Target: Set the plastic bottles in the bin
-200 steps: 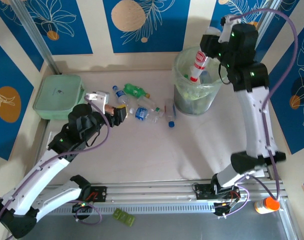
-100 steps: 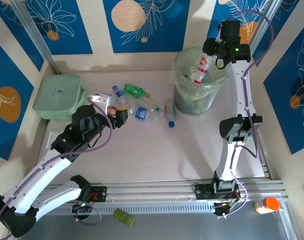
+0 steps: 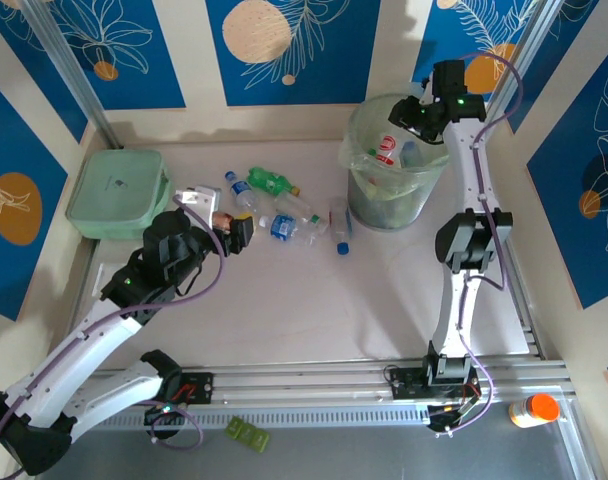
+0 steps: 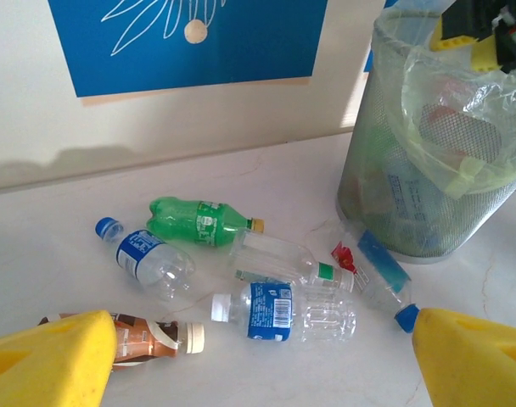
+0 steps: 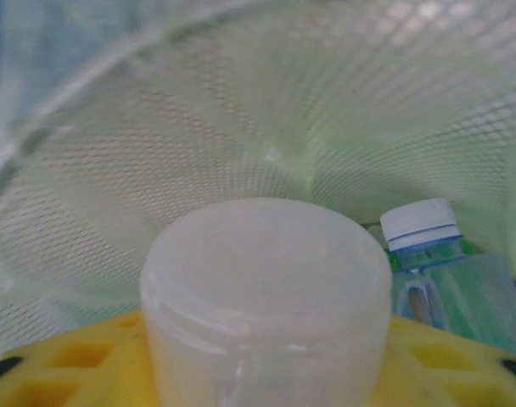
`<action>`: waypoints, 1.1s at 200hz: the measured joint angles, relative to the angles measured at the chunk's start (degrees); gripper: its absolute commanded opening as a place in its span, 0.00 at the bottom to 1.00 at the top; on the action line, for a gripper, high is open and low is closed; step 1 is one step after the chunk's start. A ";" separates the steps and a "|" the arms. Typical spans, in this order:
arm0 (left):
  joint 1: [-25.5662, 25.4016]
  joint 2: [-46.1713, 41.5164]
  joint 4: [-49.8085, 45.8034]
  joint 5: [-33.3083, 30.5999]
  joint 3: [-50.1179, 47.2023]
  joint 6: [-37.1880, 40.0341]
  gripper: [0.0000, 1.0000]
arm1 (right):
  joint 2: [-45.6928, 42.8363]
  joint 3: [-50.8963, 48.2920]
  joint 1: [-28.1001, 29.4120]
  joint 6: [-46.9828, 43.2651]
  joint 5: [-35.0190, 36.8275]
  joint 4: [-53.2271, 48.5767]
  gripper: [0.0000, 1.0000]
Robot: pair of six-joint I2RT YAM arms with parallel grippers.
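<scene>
Step in hand: dropping a bottle into the bin (image 3: 356,135), by my reading. The right gripper (image 3: 421,112) hangs over the rim, at 1 o'clock on the table (image 3: 314,300).
Right pincer: a white cap (image 5: 266,288) sits hard against its yellow fingers (image 5: 80,356). Whether they clamp it or have let go, I cannot tell (the cap hides the gap).
Bottle at the bin: the red-labelled bottle (image 3: 389,148) is inside the bin's mouth, below that gripper; probably the capped one.
Already in: a clear bottle (image 5: 428,271) leans on the mesh wall.
Left pincer: the left gripper (image 3: 234,232) stands spread wide with nothing between its fingers, high above the table.
On the table: the green bottle (image 4: 199,222), the blue-capped bottle (image 4: 148,259), the white-capped blue-labelled bottle (image 4: 279,312) and the green-banded clear bottle (image 4: 279,259). The flattened bottle (image 4: 378,275) lies at the bin's foot. The cluster lies at 8 o'clock from the bin.
Next move, right: make sure the fingers are clear of the cap, then lift straight out, avoiding the bag.
Next move, left: settle over the brown-labelled bottle, across its width, and close.
</scene>
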 measured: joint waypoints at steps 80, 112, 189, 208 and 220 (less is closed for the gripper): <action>-0.07 0.00 -0.02 -2.54 0.00 0.46 0.93 | -0.87 1.75 1.49 -1.40 4.11 -3.37 0.86; -0.07 0.02 -0.07 -3.26 0.00 1.09 0.93 | -8.85 -0.46 2.43 -3.34 8.74 -3.50 0.86; -0.07 0.81 -0.87 -3.91 0.04 -0.20 0.96 | -29.27 -15.98 11.26 -6.45 13.35 0.81 0.79; -0.07 1.40 -3.13 -4.98 0.57 -1.84 0.97 | -36.30 -26.71 16.52 -6.88 13.90 4.04 0.79; -0.07 2.14 -5.49 -6.91 1.81 -4.04 0.99 | -41.55 -34.32 20.24 -7.17 14.10 6.14 0.78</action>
